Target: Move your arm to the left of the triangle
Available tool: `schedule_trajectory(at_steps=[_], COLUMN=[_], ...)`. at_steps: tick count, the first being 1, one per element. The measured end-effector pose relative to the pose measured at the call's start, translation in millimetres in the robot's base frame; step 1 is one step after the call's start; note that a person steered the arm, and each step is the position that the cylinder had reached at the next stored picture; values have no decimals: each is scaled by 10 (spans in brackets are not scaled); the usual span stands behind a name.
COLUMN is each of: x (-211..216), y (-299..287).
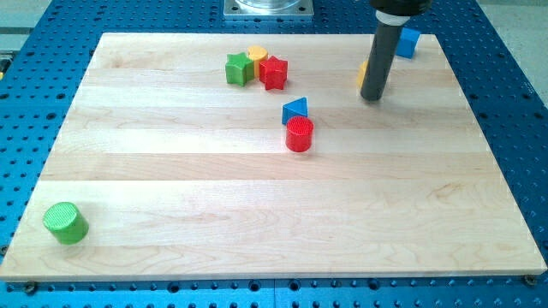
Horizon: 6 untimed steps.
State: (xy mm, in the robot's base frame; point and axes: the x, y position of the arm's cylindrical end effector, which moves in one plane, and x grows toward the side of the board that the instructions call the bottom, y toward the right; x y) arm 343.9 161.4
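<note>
A blue triangle block (pixel 295 109) lies near the board's middle, slightly toward the view's top. A red cylinder (pixel 300 134) touches it just below. My tip (pixel 372 97) is at the end of the dark rod, to the view's right of the triangle and a little higher, well apart from it. The rod partly hides a yellow block (pixel 363 74) right behind it.
A green block (pixel 239 68), a yellow block (pixel 258 56) and a red star-like block (pixel 274 73) cluster near the view's top centre. A blue block (pixel 408 42) sits at the top right. A green cylinder (pixel 66 222) stands at the bottom left corner of the wooden board (pixel 171 171).
</note>
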Motion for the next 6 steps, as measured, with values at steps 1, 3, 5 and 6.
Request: schedule_trajectory(at_steps=[1, 3, 5, 6], x=[-268, -61, 280, 399], y=[5, -598, -1959, -2581])
